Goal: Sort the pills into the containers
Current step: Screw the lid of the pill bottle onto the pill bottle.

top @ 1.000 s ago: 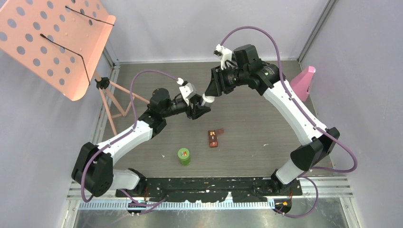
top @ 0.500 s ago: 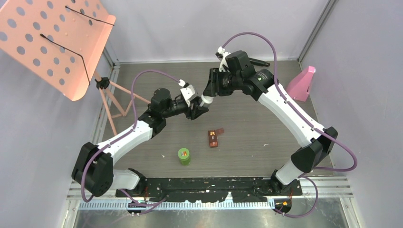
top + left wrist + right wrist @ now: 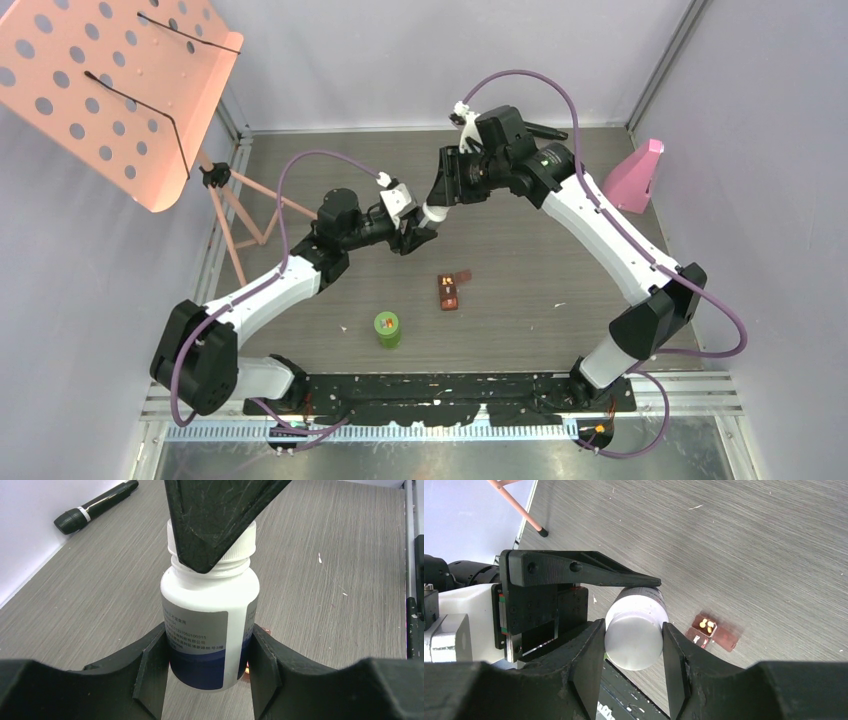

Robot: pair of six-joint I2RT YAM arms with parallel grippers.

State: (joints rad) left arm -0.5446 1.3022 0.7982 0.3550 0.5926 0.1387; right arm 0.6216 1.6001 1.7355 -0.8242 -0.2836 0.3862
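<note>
The grey wood-grain worktop is carrying a green-lidded bottle standing near its front, a brown case lying open nearby, a black microphone lying by the back wall, and a pink object sitting at the right.

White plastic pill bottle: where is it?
Top view, centre: the white bottle, body in the left hand, cap in the right hand, beyond the brown rectangular case.

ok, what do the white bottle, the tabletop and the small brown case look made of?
White bottle: likely opaque plastic, semi-gloss, with soft highlights on the shoulder and a ribbed moulded cap.
Tabletop: grey wood-grain, matte; probably laminate rather than real wood, but the look leaves it open.
Brown case: tinted translucent plastic, by the look; the table seems to show faintly through it.
</note>
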